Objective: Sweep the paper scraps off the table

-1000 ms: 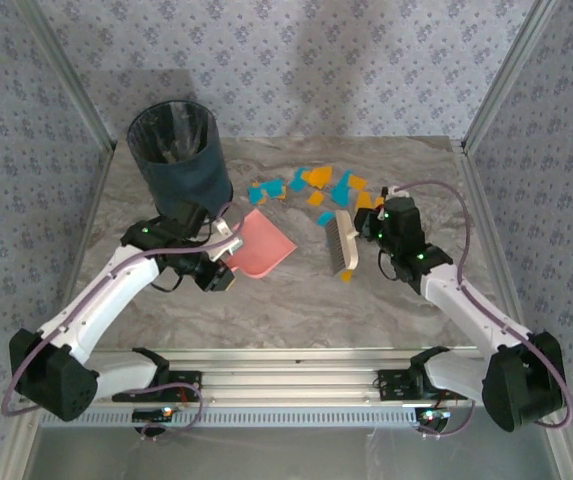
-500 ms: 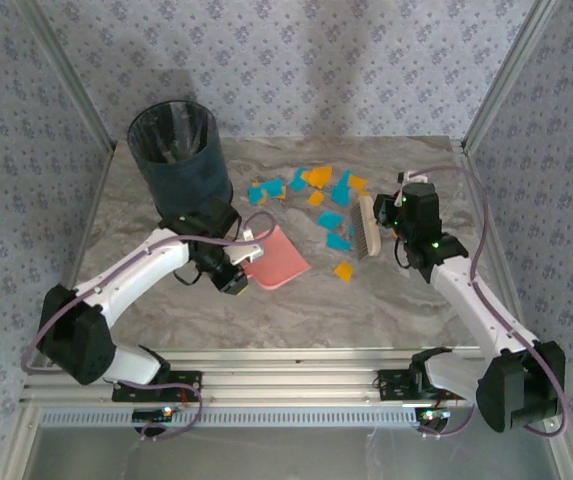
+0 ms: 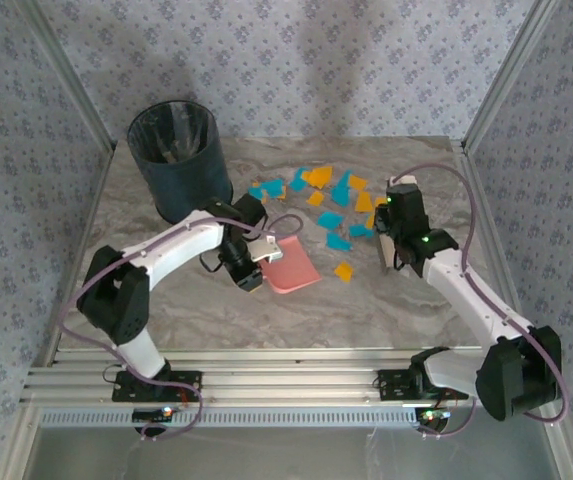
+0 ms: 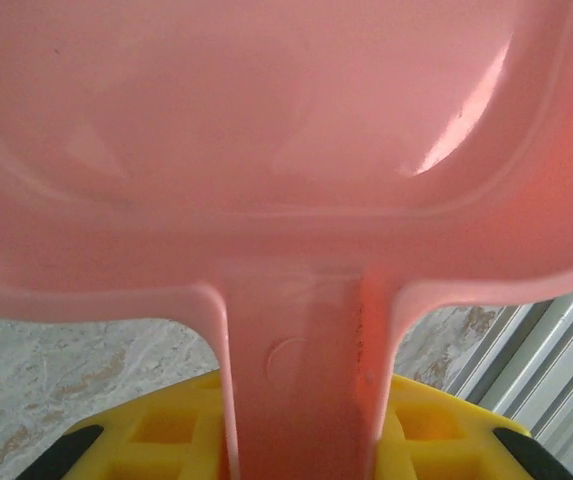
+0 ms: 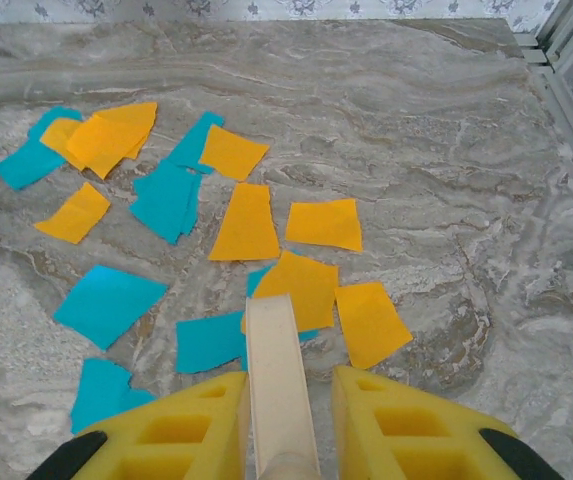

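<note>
1. Two arms work the table [image 3: 366,310]. L fingers [image 4: 156,435] are clamped on the pink dustpan [image 3: 291,265] by its handle; the pan sits near centre.
2. R fingers [image 5: 211,405] are shut tight on a cream handle [image 5: 278,370], prob. a brush's; can't make out the head.
3. Paper scraps [image 5: 246,225], teal + orange, lie on the table just ahead of R fingers and fan to their left, i.e. btw R fingers and dustpan.
4. R arm is nearer the pile; the handle's long axis points into it. Next stroke prob. needs to run left, toward the pan.
5. Dark bin [image 3: 178,160] stands far left.
</note>
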You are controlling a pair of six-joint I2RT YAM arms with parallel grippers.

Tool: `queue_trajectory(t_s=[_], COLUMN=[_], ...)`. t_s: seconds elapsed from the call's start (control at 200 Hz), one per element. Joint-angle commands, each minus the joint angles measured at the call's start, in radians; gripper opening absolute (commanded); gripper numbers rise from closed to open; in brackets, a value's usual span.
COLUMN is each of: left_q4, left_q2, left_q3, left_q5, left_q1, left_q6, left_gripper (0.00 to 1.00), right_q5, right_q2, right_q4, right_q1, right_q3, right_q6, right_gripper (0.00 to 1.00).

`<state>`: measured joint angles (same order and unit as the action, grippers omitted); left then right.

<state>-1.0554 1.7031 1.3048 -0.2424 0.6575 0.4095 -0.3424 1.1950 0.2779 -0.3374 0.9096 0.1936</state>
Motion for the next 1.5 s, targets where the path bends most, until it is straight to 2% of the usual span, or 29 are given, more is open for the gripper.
queue_trajectory(t_s=[0.0,0.545,0.974,1.494], left_q4=[-0.067,-0.115,-0.15,-0.171], left_q2=[0.047,0.194,0.282,0.321], left_q3=[0.071,0.161,0.23,0.261], left_q5=[0.019,0.085,0.137,0.165], left_q1=[0.01,0.074,0.089,0.091], left_q6=[0.054,0.084,0.046,0.011], left_gripper=[0.0,0.0,0.0,0.0], right_q5=[-0.084,-0.124,0.021,0.159], right_q2=[-0.002,0.017,0.018,-0.005], right_q4=[-0.003,0.005,-0.052,-0.111], right_q1=[-0.029,-0.184,-0.27,-0.318], right_q3=[0.005,-0.086,-0.106,-0.103], right_q6=[0.006,0.103,0.189,0.291], right_gripper=[0.0,0.0,0.0,0.0])
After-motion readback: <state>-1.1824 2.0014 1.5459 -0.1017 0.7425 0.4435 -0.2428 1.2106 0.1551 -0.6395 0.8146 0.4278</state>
